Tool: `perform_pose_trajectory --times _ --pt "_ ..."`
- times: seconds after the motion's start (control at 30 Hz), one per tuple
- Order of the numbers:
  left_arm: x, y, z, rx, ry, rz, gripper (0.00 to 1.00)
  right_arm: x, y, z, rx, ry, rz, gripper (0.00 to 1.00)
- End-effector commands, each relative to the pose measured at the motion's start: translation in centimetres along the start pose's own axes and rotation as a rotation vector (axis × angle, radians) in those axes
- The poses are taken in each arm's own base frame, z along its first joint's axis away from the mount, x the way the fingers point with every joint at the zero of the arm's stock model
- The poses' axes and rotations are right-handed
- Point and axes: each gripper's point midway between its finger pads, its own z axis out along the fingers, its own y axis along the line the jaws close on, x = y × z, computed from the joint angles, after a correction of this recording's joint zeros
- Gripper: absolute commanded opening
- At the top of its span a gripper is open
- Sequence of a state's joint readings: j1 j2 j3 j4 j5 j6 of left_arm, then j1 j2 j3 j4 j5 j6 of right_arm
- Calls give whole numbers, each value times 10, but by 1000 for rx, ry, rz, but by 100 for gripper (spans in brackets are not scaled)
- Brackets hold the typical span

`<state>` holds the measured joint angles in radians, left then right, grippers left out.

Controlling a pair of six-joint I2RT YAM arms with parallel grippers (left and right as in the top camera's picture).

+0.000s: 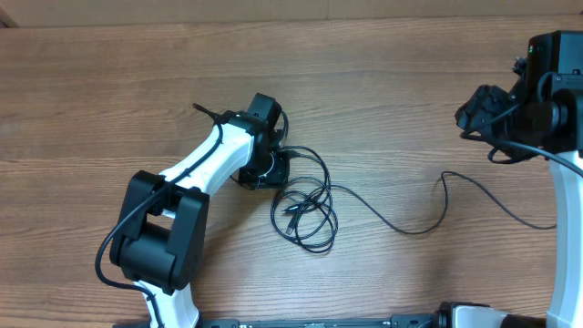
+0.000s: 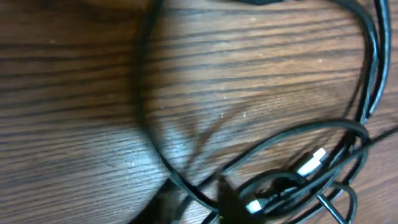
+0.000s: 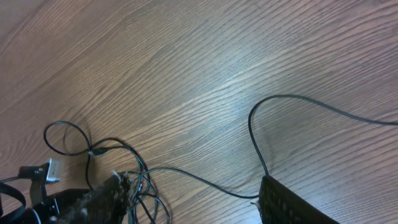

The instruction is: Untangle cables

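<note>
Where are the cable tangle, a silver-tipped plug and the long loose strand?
cable tangle (image 1: 305, 211), overhead view, middle of the loops.
silver-tipped plug (image 2: 314, 160), left wrist view, its bright tip.
long loose strand (image 1: 401, 230), overhead view, its low bend.

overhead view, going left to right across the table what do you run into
left arm → looped cables → trailing cable → right arm

Matt wood-grain table (image 1: 364, 73), glossy black cables (image 1: 305, 210)
</note>
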<state>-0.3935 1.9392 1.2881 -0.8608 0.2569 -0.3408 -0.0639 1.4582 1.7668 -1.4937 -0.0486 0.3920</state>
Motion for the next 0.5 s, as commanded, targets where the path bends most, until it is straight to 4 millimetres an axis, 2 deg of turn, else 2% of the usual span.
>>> perform_pose_trajectory --times 0.0,0.37,0.47 --pt "1 0 -2 -16 -14 7 4 -3 3 -2 -11 -6 -5 65" --pt "-3 -1 -4 -12 -25 -12 4 -1 2 -2 -9 -2 -4 64" --pt "-11 -5 -22 -5 -46 -15 4 -1 2 -2 -7 1 -4 64"
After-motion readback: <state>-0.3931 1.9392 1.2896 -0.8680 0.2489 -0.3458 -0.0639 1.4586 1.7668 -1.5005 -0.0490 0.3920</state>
